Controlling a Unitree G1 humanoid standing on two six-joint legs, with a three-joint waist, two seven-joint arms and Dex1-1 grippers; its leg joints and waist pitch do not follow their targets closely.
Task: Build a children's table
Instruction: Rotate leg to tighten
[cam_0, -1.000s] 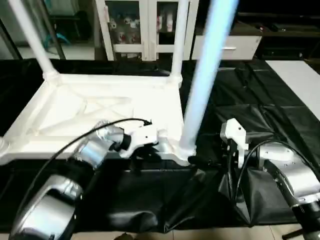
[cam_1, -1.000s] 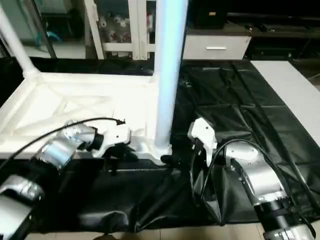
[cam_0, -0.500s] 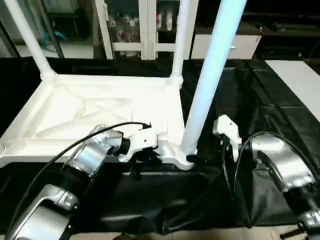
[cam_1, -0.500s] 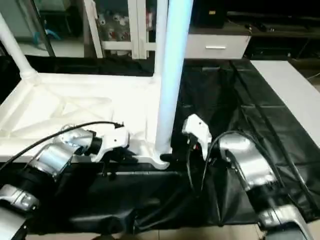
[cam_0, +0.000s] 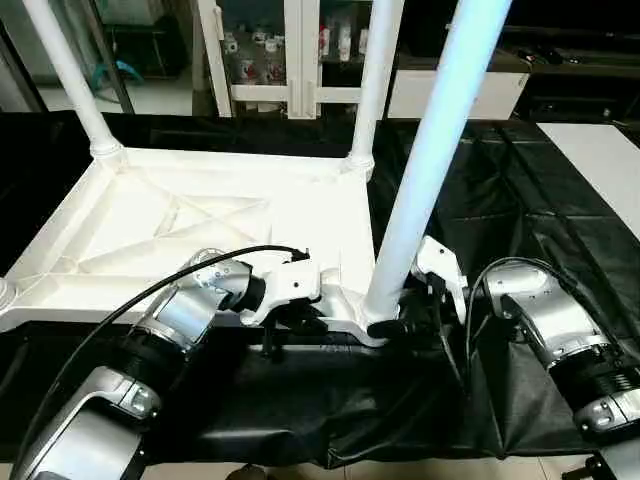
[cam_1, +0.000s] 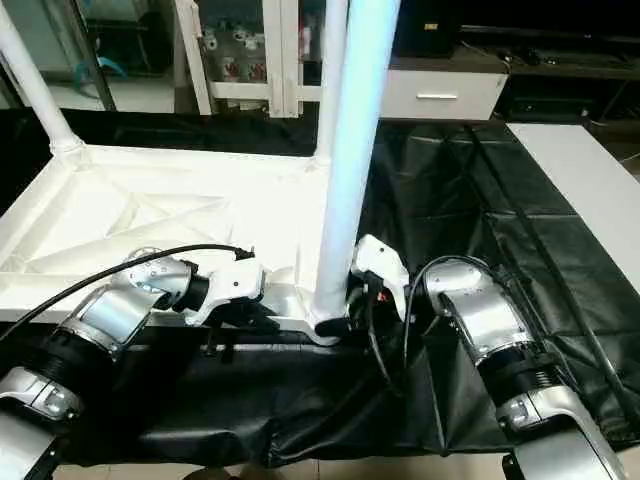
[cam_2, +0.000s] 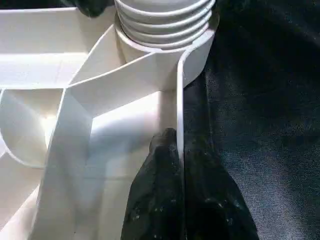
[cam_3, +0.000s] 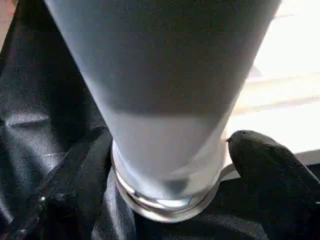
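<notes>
The children's table lies upside down, its white ribbed top (cam_0: 200, 230) on the black cloth. Three legs stand up from corner sockets: far left (cam_0: 70, 80), far right (cam_0: 375, 70) and near right (cam_0: 430, 170). My left gripper (cam_2: 179, 145) is shut on the top's near rim, one black finger (cam_2: 160, 190) on each side of the thin wall, just beside the near right socket (cam_2: 165, 30). My right gripper (cam_3: 167, 150) is open, and its fingers (cam_3: 260, 160) flank the base of the near right leg (cam_3: 165, 75) where it meets the socket.
The black-draped worktable (cam_0: 500, 200) stretches to the right, with folds of cloth near the front edge. A flat white board (cam_0: 600, 160) lies at the far right. White shelving (cam_0: 290, 50) and a low cabinet (cam_1: 440, 95) stand behind the table.
My right gripper has moved left to the near right leg and now straddles its base. The left gripper has kept its hold on the rim. The camera has shifted a little.
</notes>
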